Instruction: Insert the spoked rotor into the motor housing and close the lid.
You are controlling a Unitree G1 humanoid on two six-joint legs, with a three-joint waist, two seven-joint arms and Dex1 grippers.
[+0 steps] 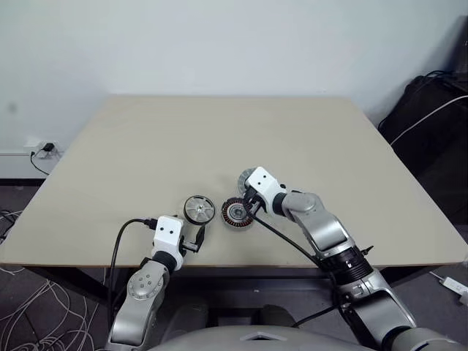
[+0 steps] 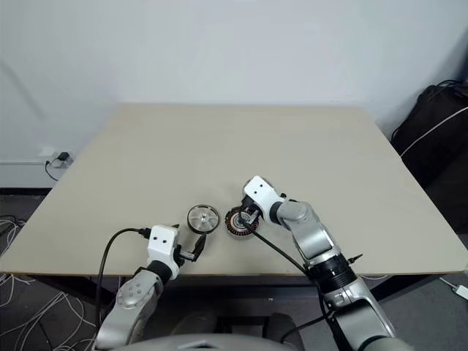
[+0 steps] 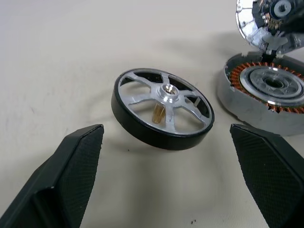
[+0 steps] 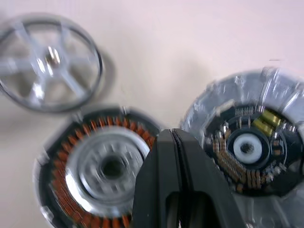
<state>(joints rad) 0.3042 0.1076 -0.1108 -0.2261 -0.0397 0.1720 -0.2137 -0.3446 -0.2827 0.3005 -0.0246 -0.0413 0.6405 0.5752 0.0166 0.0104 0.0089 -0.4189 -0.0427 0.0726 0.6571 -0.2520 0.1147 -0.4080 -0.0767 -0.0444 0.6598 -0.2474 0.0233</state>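
The spoked rotor (image 1: 199, 209), a black-rimmed wheel with silver spokes and a brass centre, lies flat near the table's front. My left gripper (image 1: 196, 240) is open just in front of it, fingers (image 3: 76, 161) wide apart and touching nothing. Right of the rotor sits the motor housing (image 1: 235, 213), a silver round case with copper windings. The lid (image 1: 245, 178), a silver disc with a circuit-board face, stands tilted just beyond the housing. My right gripper (image 1: 251, 205) is shut, its tips at the housing's rim between housing and lid. No part shows between its fingers.
The beige table (image 1: 219, 131) stretches far beyond the parts. Its front edge runs just under my left wrist. Cables are on the floor and a socket is on the wall at the left. A black bag (image 1: 431, 124) is at the right.
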